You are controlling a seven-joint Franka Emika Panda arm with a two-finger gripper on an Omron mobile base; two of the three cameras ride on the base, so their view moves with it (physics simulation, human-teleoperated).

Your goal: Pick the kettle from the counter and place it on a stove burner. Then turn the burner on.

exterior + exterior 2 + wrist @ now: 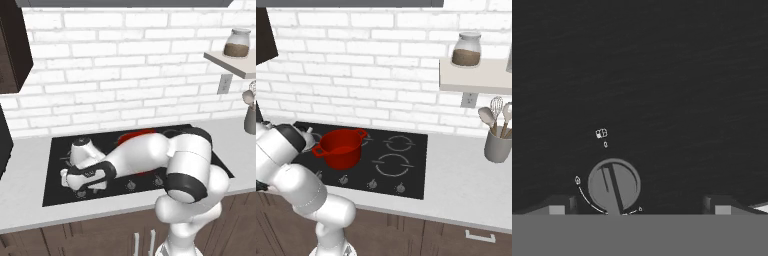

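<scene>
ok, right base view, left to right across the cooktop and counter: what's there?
kettle → red pot → largest burner ring → bare counter → grey utensil holder with a whisk and spoons.

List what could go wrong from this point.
1. In the hand view the knob sits left of centre between the open hand's fingertips, so closing now may clip its edge rather than grip it.
2. The stove has a row of similar knobs; the wrong burner could get switched on.
3. In the left base view the hand works just in front of the kettle; a swing of the wrist might nudge it.
</scene>
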